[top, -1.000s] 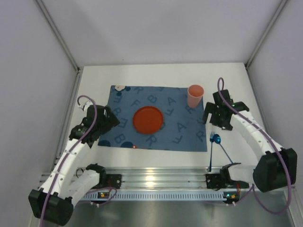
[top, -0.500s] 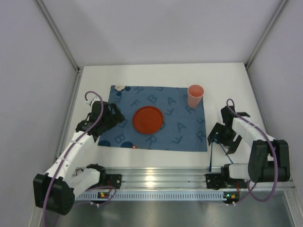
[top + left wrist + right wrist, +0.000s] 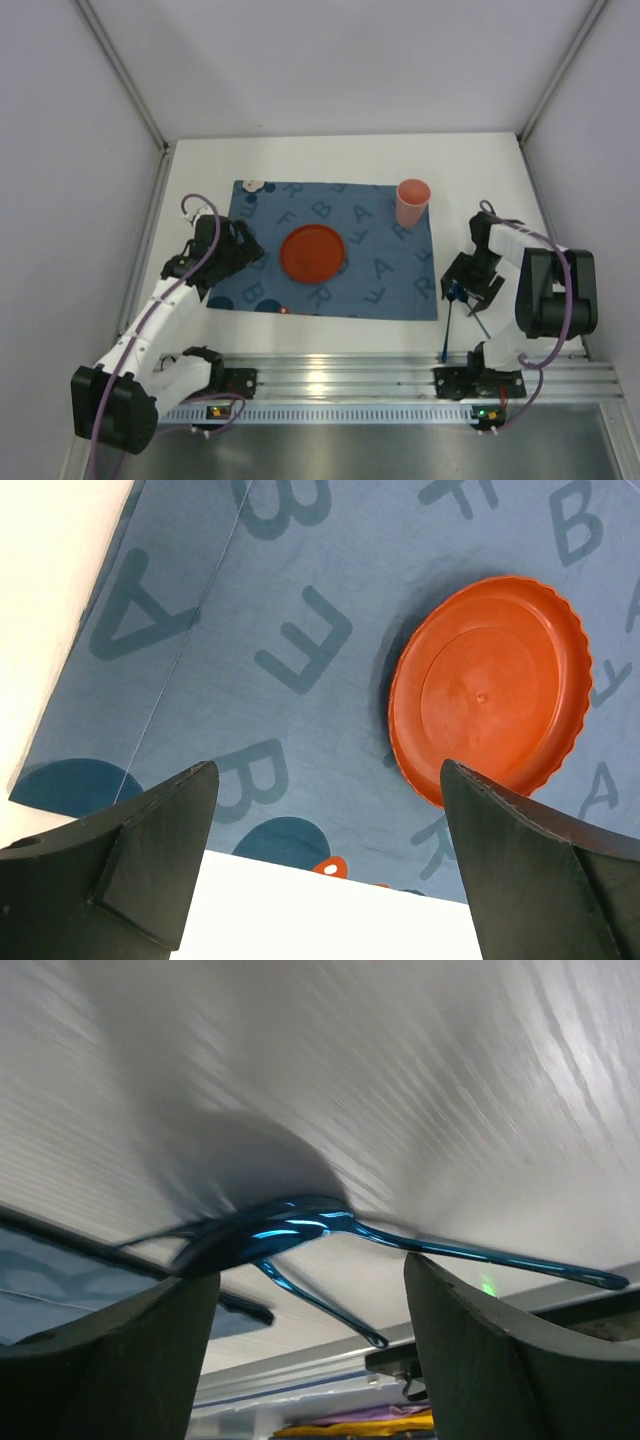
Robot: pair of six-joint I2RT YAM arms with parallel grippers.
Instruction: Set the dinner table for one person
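Right claw, jaws apart, straddles two crossed blue utensils lying on the white table, just right of the mat. Closing here may pinch both, or skid off the flat metal. Left claw hangs wide apart above the mat.

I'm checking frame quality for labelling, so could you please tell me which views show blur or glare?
Right wrist view: the white table is streaked with motion blur, the blue cutlery sharper, with glints. Left wrist view: crisp, evenly lit. Top view: glare on the aluminium rail.
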